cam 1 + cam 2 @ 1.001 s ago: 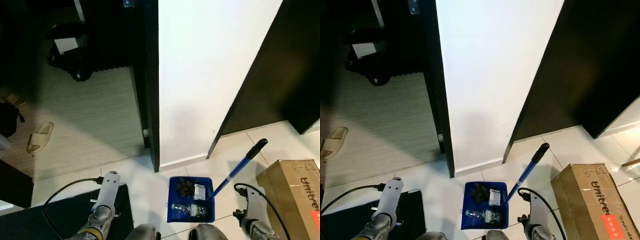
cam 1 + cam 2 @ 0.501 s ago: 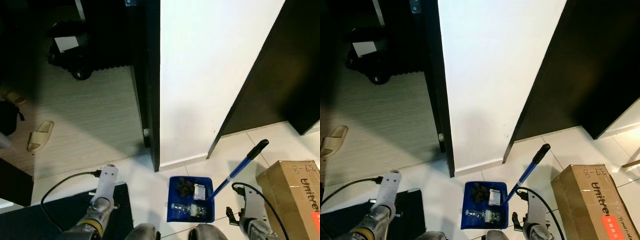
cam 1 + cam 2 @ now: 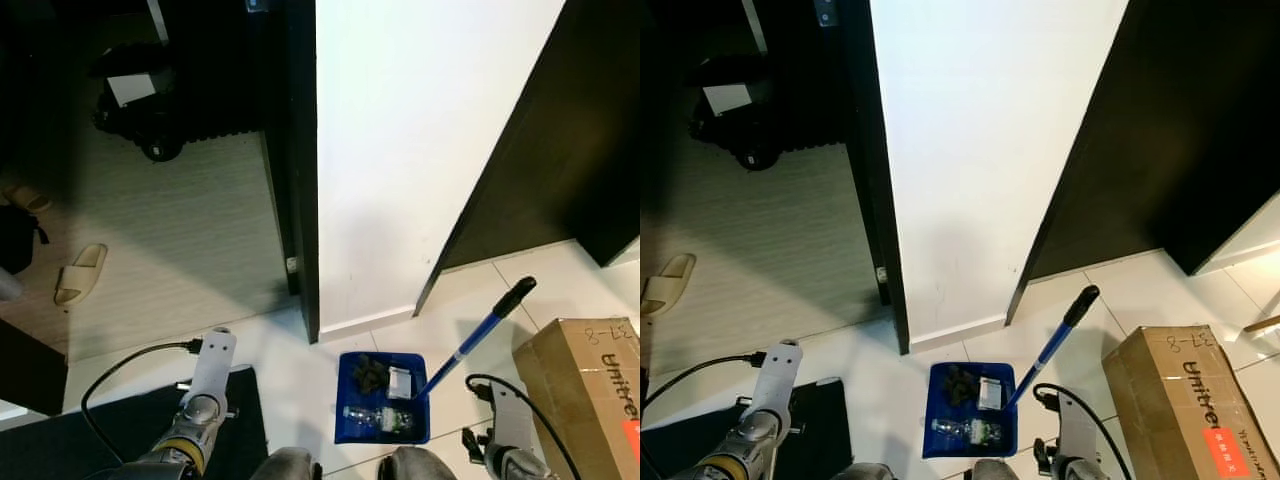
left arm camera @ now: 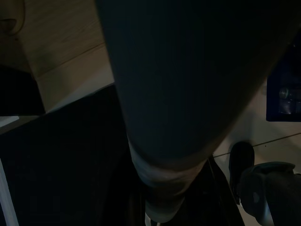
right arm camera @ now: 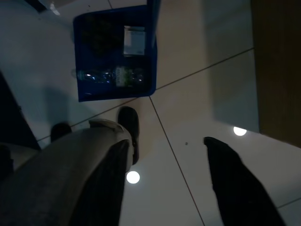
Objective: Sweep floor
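Both arms are in about the same place as a second ago, can't tell either claw's state, and the blue dustpan (image 3: 382,397) sits on the white tile by the wall with a bottle (image 3: 377,419) and scraps inside, so sweeping looks mostly done, just emptying left.

head stereo looks down; both share dustpan (image 3: 382,398); wrist cams near floor.
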